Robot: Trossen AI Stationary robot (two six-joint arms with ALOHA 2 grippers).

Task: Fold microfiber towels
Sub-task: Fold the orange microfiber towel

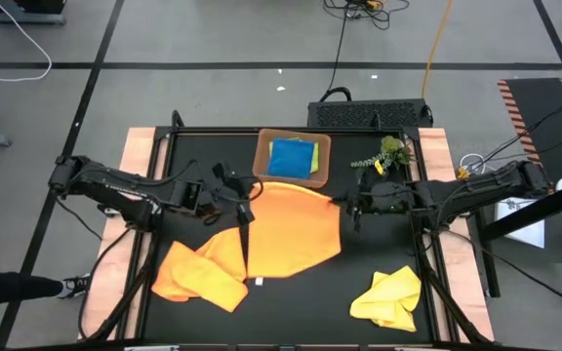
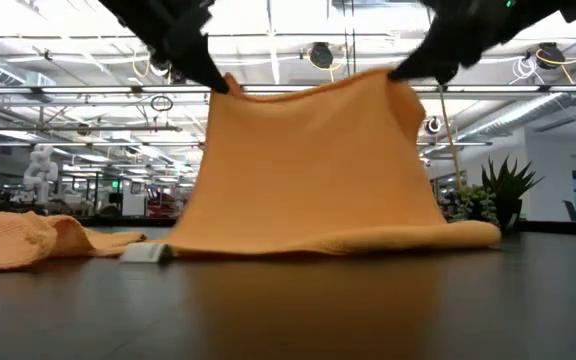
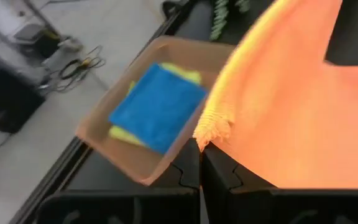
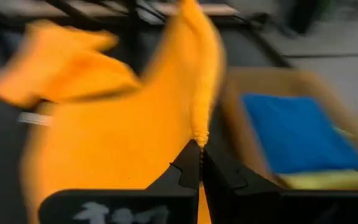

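An orange microfiber towel (image 1: 293, 230) hangs between my two grippers over the middle of the table, with its lower edge (image 2: 328, 243) lying on the table. My left gripper (image 1: 251, 198) is shut on its upper left corner and my right gripper (image 1: 346, 203) on its upper right corner. A second orange towel (image 1: 199, 275) lies crumpled at the near left. A yellow towel (image 1: 388, 297) lies crumpled at the near right. A folded blue towel (image 1: 292, 157) lies on a yellow-green one in the brown tray (image 1: 263, 156). My left gripper pinches the orange towel's upper left corner (image 3: 212, 129) between its two fingers; in the low view the corner (image 2: 224, 86) is held up high. The cloth hangs below it, spread toward the other gripper, its lower edge on the table. My right gripper pinches the orange towel's upper right corner (image 4: 199, 135) between its two fingers; in the low view the corner (image 2: 402, 76) is held up high. The top edge sags only slightly between the two grippers, and the cloth hangs down to the table.
The tray stands at the far middle, just behind the held towel. A small green plant sprig (image 1: 385, 154) lies at the far right. A white label (image 1: 259, 282) sits at the towel's near edge. Bare black table (image 1: 301, 307) lies between the two crumpled towels.
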